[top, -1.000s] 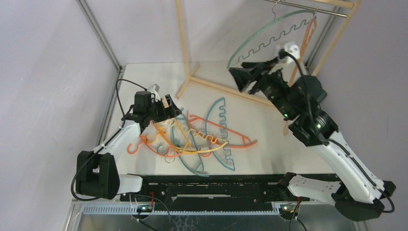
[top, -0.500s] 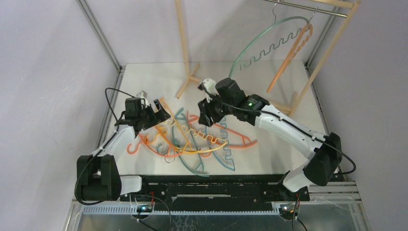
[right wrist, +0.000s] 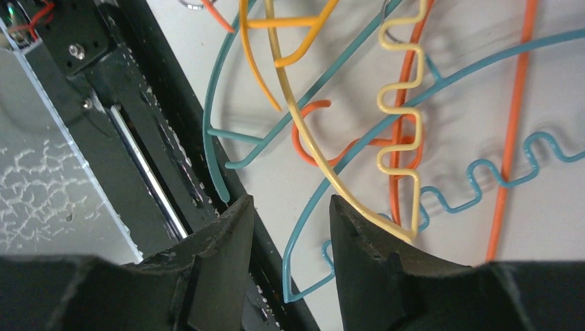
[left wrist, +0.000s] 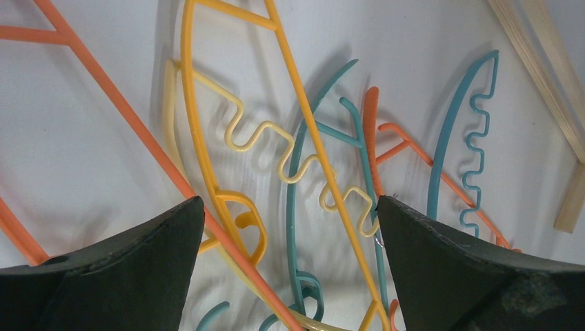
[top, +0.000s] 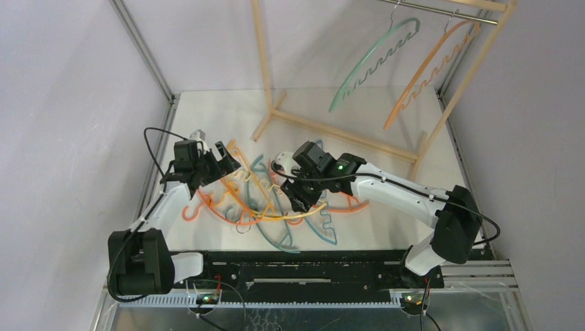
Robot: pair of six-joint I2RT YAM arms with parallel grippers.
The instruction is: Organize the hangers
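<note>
- The white table (top: 207, 110) carries everything, and the wooden rack (top: 265, 76) stands at its far side, so its metal rod (top: 441, 9) is the likely goal for every hanger.
- Two hangers are on that rod at the far right: a teal hanger (top: 363, 61) and an orange hanger (top: 422, 72) right of it, both tilted.
- The rest lie as a heap of hangers (top: 276, 207) at the table's near middle, with orange, teal and yellow arms crossed over one another. I judge they need lifting out one at a time.
- The right gripper (top: 301, 196) reaches left over the heap's centre, probably picking the next one. Its wrist view shows the fingers a little apart with nothing clamped (right wrist: 286, 214), and a pale yellow hanger (right wrist: 400, 117) whose curve runs against the right-hand finger. The top view hides this.
- The left gripper (top: 219, 160) hovers at the heap's far-left edge, perhaps to steady it. Its wrist view shows the fingers wide apart (left wrist: 290, 214) above the crossed bars, holding nothing.
</note>
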